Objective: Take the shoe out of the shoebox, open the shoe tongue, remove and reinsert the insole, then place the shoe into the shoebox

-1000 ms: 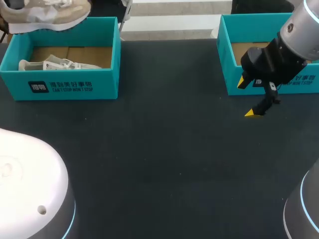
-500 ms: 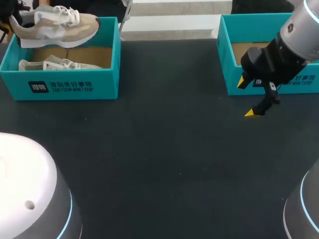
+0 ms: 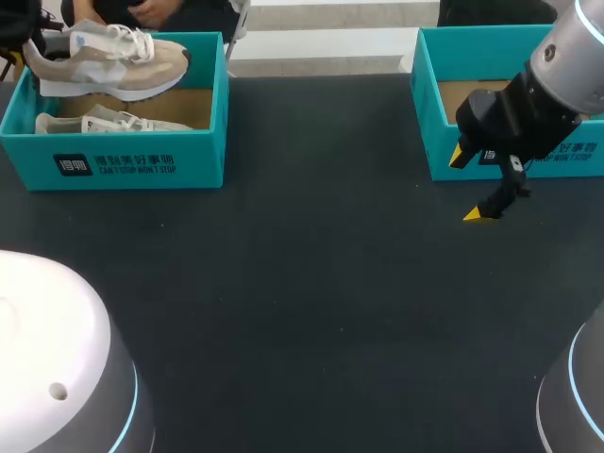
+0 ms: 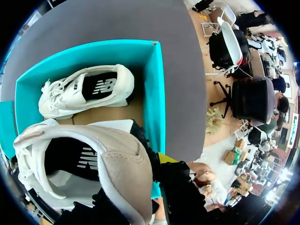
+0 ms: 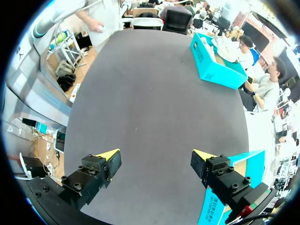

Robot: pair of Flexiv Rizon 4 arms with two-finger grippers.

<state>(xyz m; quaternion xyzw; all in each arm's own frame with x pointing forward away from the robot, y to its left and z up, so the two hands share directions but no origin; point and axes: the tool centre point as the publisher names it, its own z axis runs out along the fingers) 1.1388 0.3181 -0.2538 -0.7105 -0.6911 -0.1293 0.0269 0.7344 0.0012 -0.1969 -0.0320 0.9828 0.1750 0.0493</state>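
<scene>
A beige and white shoe (image 3: 106, 62) hangs over the back of the left teal shoebox (image 3: 113, 160). In the left wrist view my left gripper (image 4: 157, 161) is shut on this shoe's (image 4: 89, 173) heel, with one yellow tip showing beside it. A second, white shoe (image 4: 86, 89) stands on its sole inside that box (image 4: 152, 98), below the held one. My right gripper (image 3: 469, 185) stands open over the bare table in front of the right teal shoebox (image 3: 429, 123). Nothing lies between its fingers (image 5: 154, 154).
The dark table top (image 3: 302, 283) stretches between the two boxes. The white base of my left arm (image 3: 57, 359) fills the near left corner, and my right arm's base (image 3: 576, 396) the near right. The right shoebox (image 5: 225, 206) sits just beside my right gripper.
The held shoe has come down from the head view's top edge to just over the left shoebox and turned a little. My right arm has not moved.
</scene>
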